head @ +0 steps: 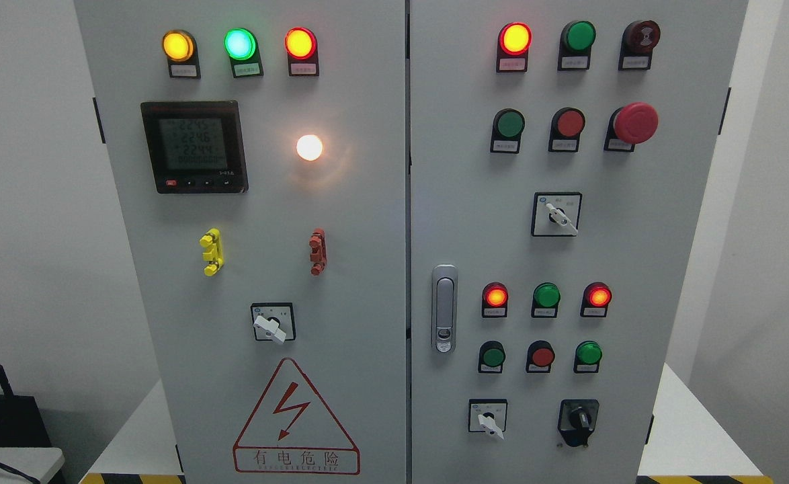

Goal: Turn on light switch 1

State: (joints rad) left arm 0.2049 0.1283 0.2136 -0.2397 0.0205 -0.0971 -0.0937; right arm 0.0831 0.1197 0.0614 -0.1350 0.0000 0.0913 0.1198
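A grey electrical cabinet (361, 222) with two doors fills the head view. On the left door a white lamp (309, 147) glows beside a digital meter (193, 146). Below them sit a yellow toggle (212, 252), a red toggle (317, 251) and a white rotary selector (272, 324) with its handle pointing lower right. The right door carries more rotary selectors (556, 214) (488, 417), a black knob (578, 421) and several red and green push buttons. Which control is light switch 1 I cannot tell. Neither robot hand shows.
Yellow, green and red pilot lamps (240, 44) are lit along the top. A red mushroom stop button (634, 123) sticks out at the upper right. A metal door latch (443, 308) sits by the centre seam. A black device (5, 417) stands at the lower left.
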